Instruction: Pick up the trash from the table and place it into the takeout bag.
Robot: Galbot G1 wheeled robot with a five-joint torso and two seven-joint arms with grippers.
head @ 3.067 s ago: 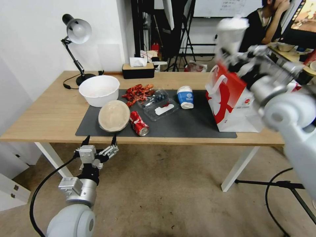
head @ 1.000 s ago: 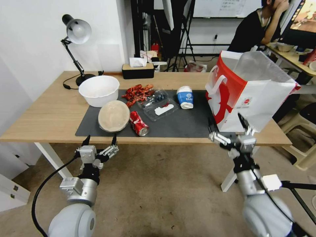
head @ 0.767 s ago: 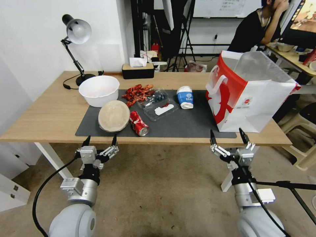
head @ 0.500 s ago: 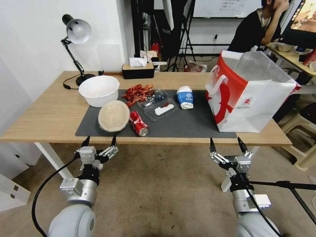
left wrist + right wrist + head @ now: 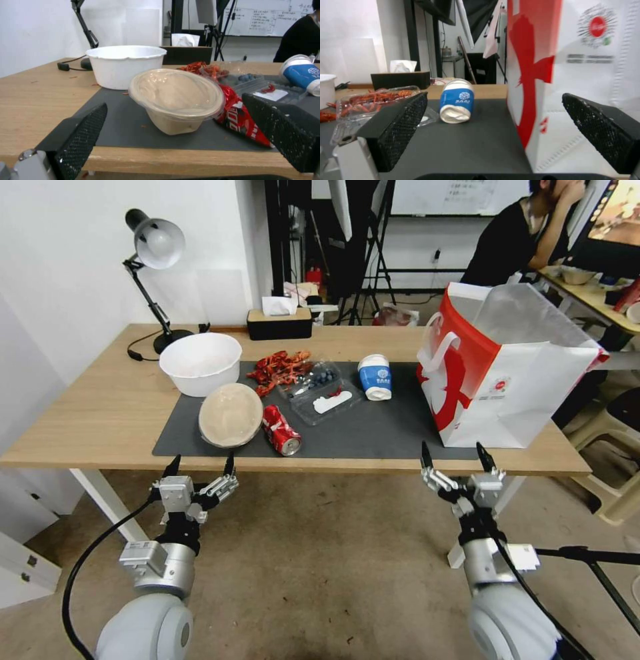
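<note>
our left gripper [image 5: 201, 463] sits released below the table [image 5: 100, 407] edge, near the beige lidded bowl [image 5: 231, 415] and red can [image 5: 281, 429]. blue cup [image 5: 375, 377] lies mid-mat. right gripper [image 5: 455, 459] released, empty, just before the takeout bag [image 5: 513, 380].

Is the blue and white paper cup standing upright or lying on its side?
Lying on its side: the blue-white paper cup rests lengthwise on the dark mat, its white end facing the right wrist camera.
</note>
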